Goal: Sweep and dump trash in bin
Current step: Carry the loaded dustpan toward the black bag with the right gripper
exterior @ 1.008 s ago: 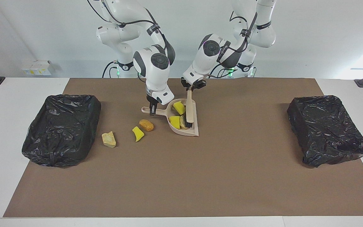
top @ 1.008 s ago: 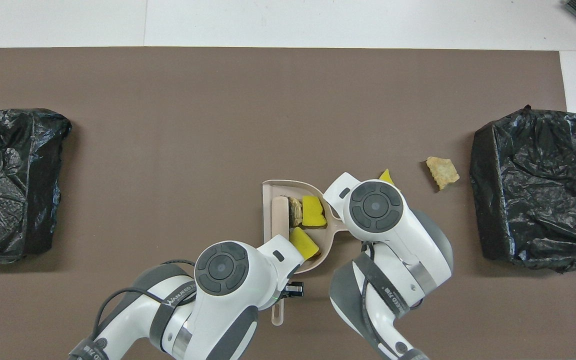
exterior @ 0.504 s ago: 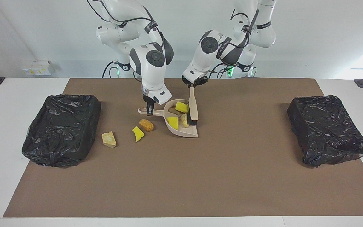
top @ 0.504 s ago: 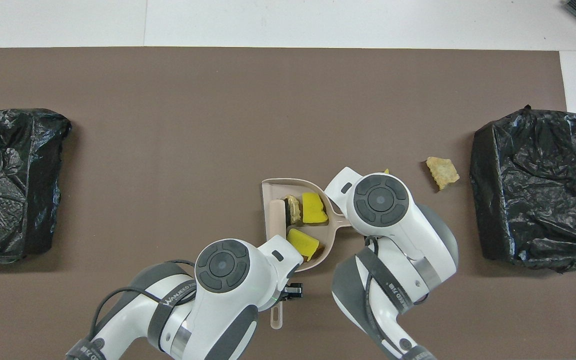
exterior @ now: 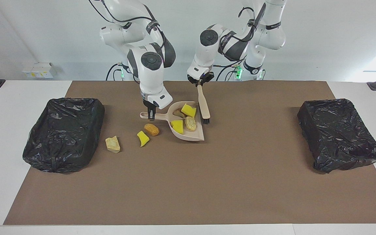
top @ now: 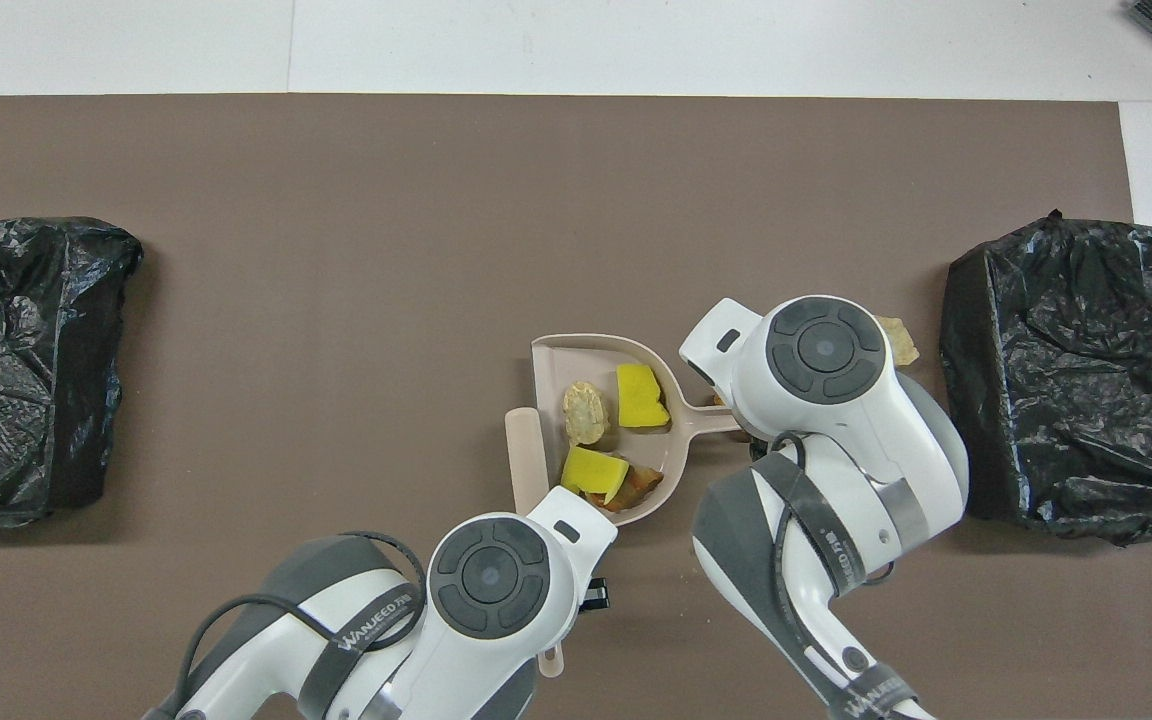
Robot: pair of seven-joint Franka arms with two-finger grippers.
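Lighting: bright, even, diffuse from above | Shadows: short, soft, beneath dustpan [exterior: 188, 129] and beside black bin bags [exterior: 64, 133] | Glare: small highlights on bag plastic; blown-out white patch at facing view's right edge, in upper half | Focus: sharp throughout, no motion blur

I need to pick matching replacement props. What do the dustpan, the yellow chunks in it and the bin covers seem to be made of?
Dustpan: likely molded plastic, a smooth matte beige one-piece shell. Yellow chunks: probably foam sponge, with bright, dull, cleanly cut wedge faces. Bin covers: thin black plastic film, glossy and crinkled, draped like trash bags.
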